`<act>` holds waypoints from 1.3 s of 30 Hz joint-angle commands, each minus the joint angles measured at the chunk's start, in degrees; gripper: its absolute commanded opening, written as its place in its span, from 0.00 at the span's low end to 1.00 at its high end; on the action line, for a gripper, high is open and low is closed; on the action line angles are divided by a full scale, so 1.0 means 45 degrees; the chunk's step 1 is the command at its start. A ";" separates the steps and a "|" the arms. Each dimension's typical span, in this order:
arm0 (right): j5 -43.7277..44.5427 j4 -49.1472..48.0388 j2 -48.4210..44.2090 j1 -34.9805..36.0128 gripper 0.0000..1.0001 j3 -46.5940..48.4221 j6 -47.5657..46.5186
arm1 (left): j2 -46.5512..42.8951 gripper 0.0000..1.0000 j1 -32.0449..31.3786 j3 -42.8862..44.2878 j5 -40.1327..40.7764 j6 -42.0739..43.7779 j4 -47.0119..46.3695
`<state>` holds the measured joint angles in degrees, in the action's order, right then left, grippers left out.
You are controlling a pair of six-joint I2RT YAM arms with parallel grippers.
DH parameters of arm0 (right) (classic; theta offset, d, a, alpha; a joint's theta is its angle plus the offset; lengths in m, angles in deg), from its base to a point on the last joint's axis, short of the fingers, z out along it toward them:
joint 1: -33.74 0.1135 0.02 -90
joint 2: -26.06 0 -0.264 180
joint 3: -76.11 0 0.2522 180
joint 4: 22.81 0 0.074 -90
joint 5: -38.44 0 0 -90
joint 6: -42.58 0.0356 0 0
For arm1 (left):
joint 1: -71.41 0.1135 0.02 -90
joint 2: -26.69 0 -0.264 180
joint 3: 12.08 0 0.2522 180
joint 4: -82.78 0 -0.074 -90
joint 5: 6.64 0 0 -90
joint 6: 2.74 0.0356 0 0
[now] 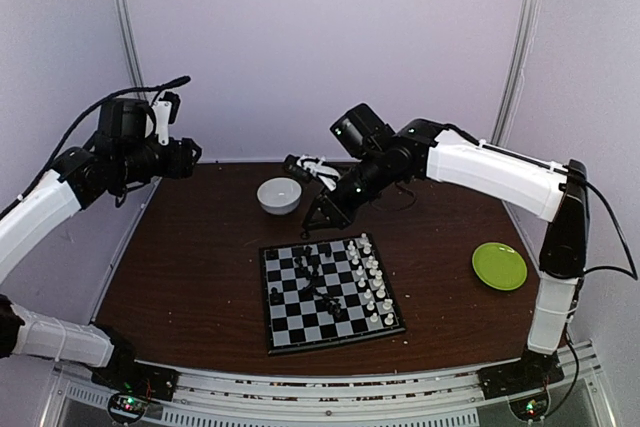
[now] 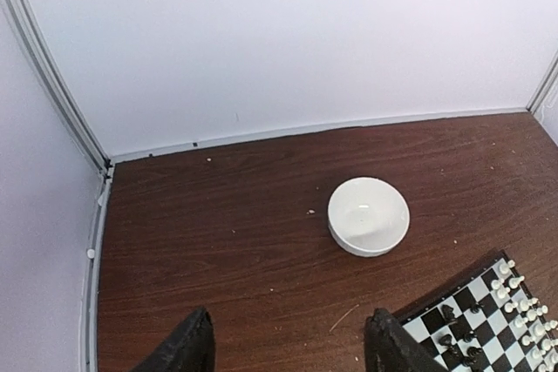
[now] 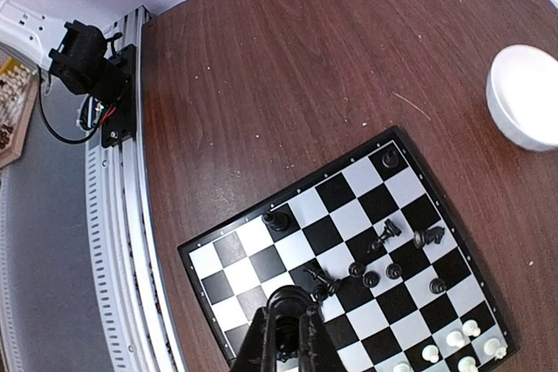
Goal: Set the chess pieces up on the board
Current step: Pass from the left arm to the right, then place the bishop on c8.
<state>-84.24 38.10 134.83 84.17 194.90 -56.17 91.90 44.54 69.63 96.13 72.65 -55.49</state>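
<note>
Meanwhile, the right hand hovers pinched shut over the board on the tabletop, with black chess pieces jumbled beneath it.
You cannot tell whether it nips a chessman. Lower straight onto one square, clear of the toppled neighbours and the white pieces ranked along the board's right edge. The left hand hangs wide and empty, well apart. A white bowl sits behind the board and a green plate to its right.

we record the table as dark wood-grain, smooth, with a low sheen. the chessboard looks glossy, and its chess pieces look like smooth plastic. the white bowl is smooth and matt; the green plate is faintly glossy. the edge rail is ribbed bare metal.
</note>
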 commanded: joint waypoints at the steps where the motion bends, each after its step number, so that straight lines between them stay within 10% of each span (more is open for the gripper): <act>1: 0.2018 0.0486 0.0680 0.0967 0.00 0.0667 -0.1093 | 0.1239 0.59 0.1587 0.0089 -0.2573 -0.0412 -0.0546; 9: 0.3153 0.1441 0.2130 0.2578 0.00 0.1951 -0.2233 | 0.1778 0.55 0.3975 -0.1011 -0.5920 -0.1195 -0.1350; 39: 0.2806 0.1291 0.4983 0.3382 0.00 0.3029 -0.2148 | 0.1154 0.52 0.3985 -0.1124 -0.5885 -0.0591 -0.1195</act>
<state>-72.46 46.08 156.71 99.01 210.13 -65.68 98.08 62.38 65.10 70.36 68.89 -58.14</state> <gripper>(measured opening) 0.079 0.526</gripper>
